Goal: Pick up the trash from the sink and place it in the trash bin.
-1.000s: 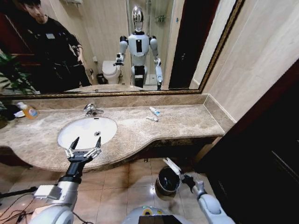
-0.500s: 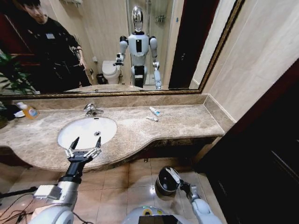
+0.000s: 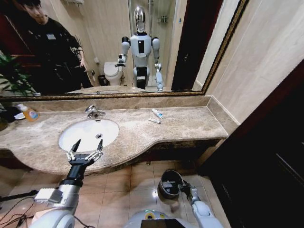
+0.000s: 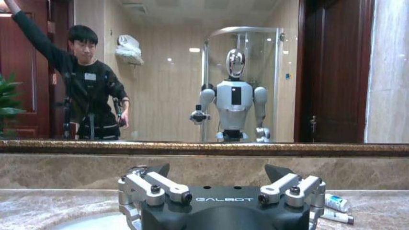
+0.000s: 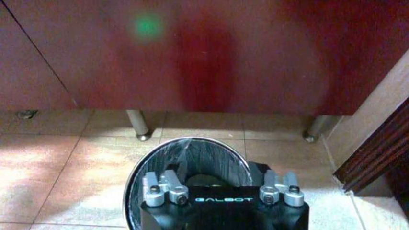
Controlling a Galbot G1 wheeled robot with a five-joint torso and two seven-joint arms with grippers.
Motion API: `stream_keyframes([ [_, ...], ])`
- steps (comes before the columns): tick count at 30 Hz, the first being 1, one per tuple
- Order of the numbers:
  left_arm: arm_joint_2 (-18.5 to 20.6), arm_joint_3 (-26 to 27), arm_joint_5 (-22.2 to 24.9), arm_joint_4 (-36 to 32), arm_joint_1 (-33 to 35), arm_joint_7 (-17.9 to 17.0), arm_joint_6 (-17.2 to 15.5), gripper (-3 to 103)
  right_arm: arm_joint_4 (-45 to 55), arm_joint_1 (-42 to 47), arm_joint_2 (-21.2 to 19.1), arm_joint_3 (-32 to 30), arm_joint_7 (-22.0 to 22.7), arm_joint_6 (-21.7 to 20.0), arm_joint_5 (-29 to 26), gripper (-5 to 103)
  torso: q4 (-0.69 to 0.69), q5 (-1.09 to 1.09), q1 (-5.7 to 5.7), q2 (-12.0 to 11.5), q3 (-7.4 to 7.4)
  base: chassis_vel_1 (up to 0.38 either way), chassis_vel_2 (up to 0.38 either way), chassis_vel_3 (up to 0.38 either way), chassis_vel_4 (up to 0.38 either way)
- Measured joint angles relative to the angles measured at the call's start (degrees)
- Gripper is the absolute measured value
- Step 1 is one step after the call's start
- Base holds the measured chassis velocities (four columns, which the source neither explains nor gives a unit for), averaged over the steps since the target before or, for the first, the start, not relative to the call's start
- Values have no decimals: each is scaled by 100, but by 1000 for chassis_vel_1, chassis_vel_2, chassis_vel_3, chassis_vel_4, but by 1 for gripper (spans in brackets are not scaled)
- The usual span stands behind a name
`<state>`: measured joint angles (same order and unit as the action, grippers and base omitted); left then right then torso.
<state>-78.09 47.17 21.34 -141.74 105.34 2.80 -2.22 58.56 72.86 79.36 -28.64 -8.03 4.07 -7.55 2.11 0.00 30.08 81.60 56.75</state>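
Head view: my right gripper [image 3: 182, 188] hangs empty-fingered, spread over the trash bin [image 3: 167, 178], my left gripper [image 3: 85, 148] splayed wide by the sink [image 3: 71, 137], two tubes [image 3: 156, 114] left on the counter.

Orange soap bottle [image 3: 29, 113], wall mirror [image 3: 109, 47], potted plant [image 3: 12, 78]

Room lit warm and even from overhead; ceiling spots reflect in the mirror [image 4: 191, 72]. Counter [image 3: 180, 123] bright, sink [image 3: 88, 134] close to blown-out white. Floor under the counter is dim, with one small hot glare spot on the tiles beside the trash bin [image 3: 170, 183]. Head view bends straight edges near the corners, a wide-lens effect. Right wrist view: dark red cabinet front [image 5: 191, 52] soft and out of focus, with a green flare blob top left; bin rim catches a shine.
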Motion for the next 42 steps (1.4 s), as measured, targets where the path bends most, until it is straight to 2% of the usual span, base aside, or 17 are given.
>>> stream_keyframes([
  [3, 0, 0, 0, 0, 0, 0, 0, 100, 81, 47, -1, 2, -3, -8, -6, 83, 0, 0, 0, 0, 0, 0, 0, 0, 0],
  [4, 0, 0, 0, 0, 0, 0, 0, 100, 81, 47, -1, 2, -3, -8, -6, 83, 0, 0, 0, 0, 0, 0, 0, 0, 0],
  [5, 0, 0, 0, 0, 0, 0, 0, 100, 120, 63, -2, 2, -3, -16, -16, 89, 0, 0, 0, 0, 0, 0, 0, 0, 0],
  [7, 0, 0, 0, 0, 0, 0, 0, 100, 177, 81, -4, 1, -4, -35, -37, 89, 0, 0, 0, 0, 0, 0, 0, 0, 0],
  [8, 0, 0, 0, 0, 0, 0, 0, 100, 284, 118, -11, -6, -4, -78, -89, 97, 0, 1, 0, 0, 0, 0, 0, 0, 0],
  [15, 0, 0, 0, 0, 0, 0, 0, 100, 1089, 403, -125, -79, 57, -148, -338, 100, 0, -1, 0, 0, 0, 0, 0, 0, 0],
  [18, 0, 0, 0, 0, 0, 0, 0, 100, 2281, 741, -265, -163, 405, -274, -462, 100, 0, -1, 0, 0, 0, 0, 0, 0, 0],
  [22, 0, 0, 0, 0, 0, 0, 0, 100, 2903, 909, -291, -210, 538, -213, -434, 100, 0, 0, 0, 0, 0, 0, 0, 0, 0],
  [23, 0, 0, 0, 0, 0, 0, 0, 100, 3339, 1001, -287, -241, 625, -124, -418, 100, 0, 1, 0, 0, 0, 0, 0, 0, 0],
  [25, 0, 0, 0, 0, 0, 0, 0, 100, 4151, 1141, -254, -271, 776, -237, -454, 100, 0, 1, 0, 0, 0, 0, 0, 0, 0],
  [26, 0, 0, 0, 0, 0, 0, 0, 100, 4151, 1141, -254, -271, 776, -237, -454, 100, 0, 1, 0, 0, 0, 0, 0, 0, 0],
  [29, 0, 0, 0, -1, 0, 0, 0, 100, 5092, 1163, -239, -275, 838, -472, -498, 100, 0, 0, 0, 0, 0, 0, 0, 0, 0],
  [31, 0, 0, 0, 0, 0, 0, 0, 100, 5213, 1133, -245, -268, 836, -529, -519, 100, -1, 0, 0, 0, 0, 0, 0, 0, 0],
  [33, 0, 0, 0, 0, 0, 1, 0, 100, 5492, 902, -303, -239, 623, -804, -711, 100, 0, -1, 0, 0, 0, 0, 0, 0, 0],
  [35, 0, 0, 0, 0, 0, 0, 0, 100, 5493, 796, -334, -235, 507, -882, -752, 100, -1, 1, 0, 0, 0, 0, 0, 0, 0],
  [38, 0, 0, 0, 0, 0, 1, 0, 100, 5248, 275, -477, -197, 8, -1133, -799, 100, 0, 1, 0, 0, 0, 0, 0, 0, 0],
  [42, 0, 0, 0, 0, 0, 1, 0, 100, 5017, -233, -586, -89, -281, -1471, -956, 100, 0, 0, 0, 0, 0, 0, 0, 0, 0],
])
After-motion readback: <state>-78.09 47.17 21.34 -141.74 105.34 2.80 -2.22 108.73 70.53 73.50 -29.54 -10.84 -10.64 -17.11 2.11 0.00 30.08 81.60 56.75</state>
